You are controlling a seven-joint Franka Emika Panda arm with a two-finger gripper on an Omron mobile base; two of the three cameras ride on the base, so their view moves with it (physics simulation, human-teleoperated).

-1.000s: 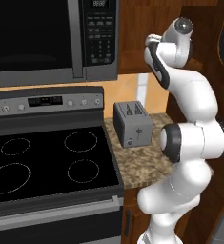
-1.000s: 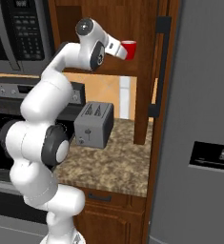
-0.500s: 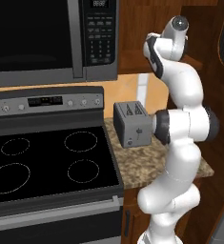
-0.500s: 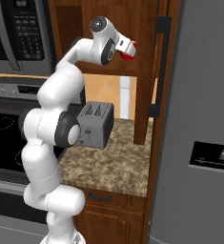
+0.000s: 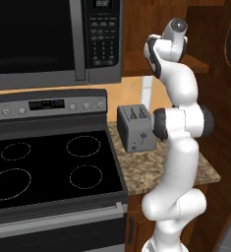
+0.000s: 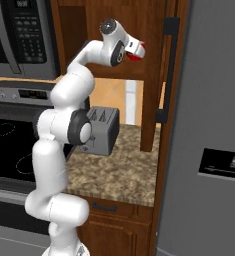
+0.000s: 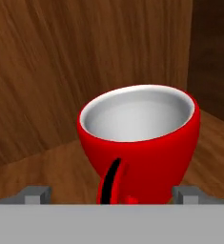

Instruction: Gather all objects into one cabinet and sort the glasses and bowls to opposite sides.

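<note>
Red mug (image 7: 141,143), gripper (image 7: 113,194) now deeper inside cabinet (image 7: 46,62).

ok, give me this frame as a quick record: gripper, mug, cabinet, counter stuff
gripper: up inside the cabinet, fingers either side of the red mug; contact not visible
red mug: upright, white inside, handle toward the camera
cabinet: wood back panel behind the mug, shelf board under it
toaster: on the granite counter beside the stove
microwave: above the stove
fridge: right of the cabinet
</note>
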